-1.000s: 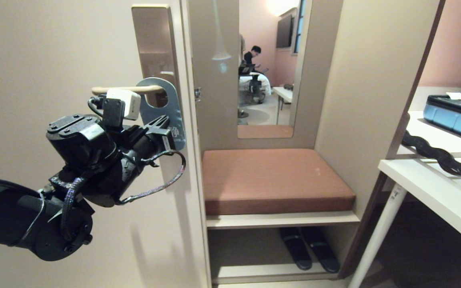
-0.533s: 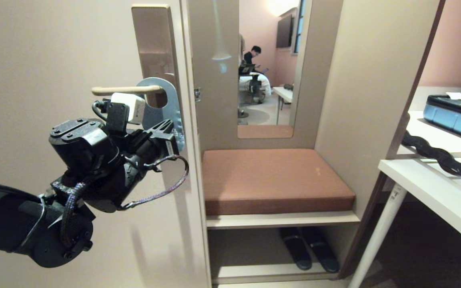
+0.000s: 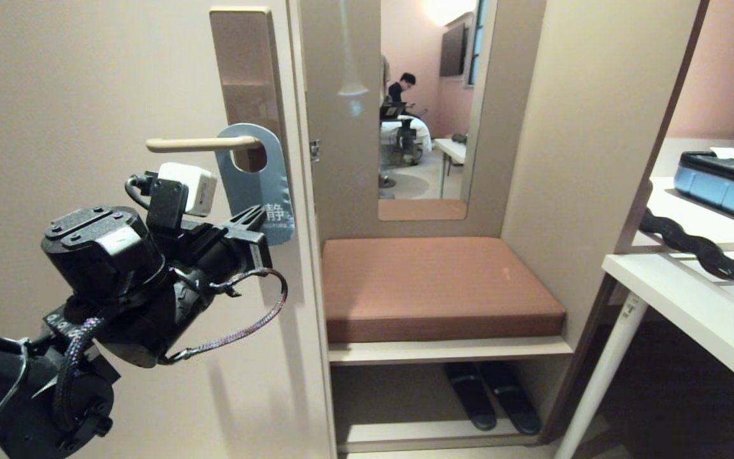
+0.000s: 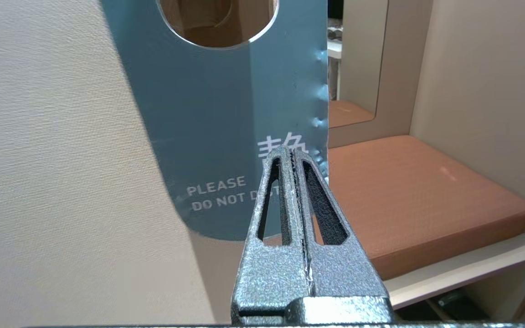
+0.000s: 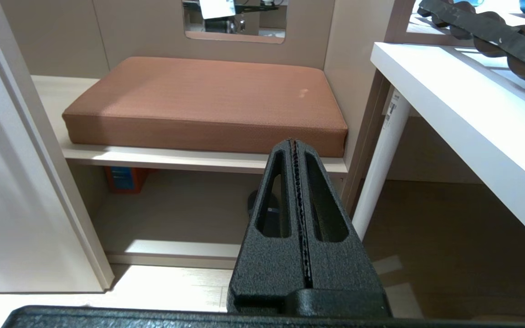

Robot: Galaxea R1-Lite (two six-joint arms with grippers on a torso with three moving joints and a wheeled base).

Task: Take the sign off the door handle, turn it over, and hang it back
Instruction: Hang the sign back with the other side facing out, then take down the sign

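Left of centre, the left gripper (image 3: pixel 259 220), pressed together, fronts the blue-grey sign (image 3: pixel 254 182) hung on the door handle (image 3: pixel 201 144), beside a brown cushion (image 3: pixel 434 284).

The left gripper (image 4: pixel 292 152) hides part of the lettering on the sign (image 4: pixel 217 118).

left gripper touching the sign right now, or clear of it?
Cannot tell. In the left wrist view the shut left gripper overlaps the sign's lower face; no gap or contact shows plainly.
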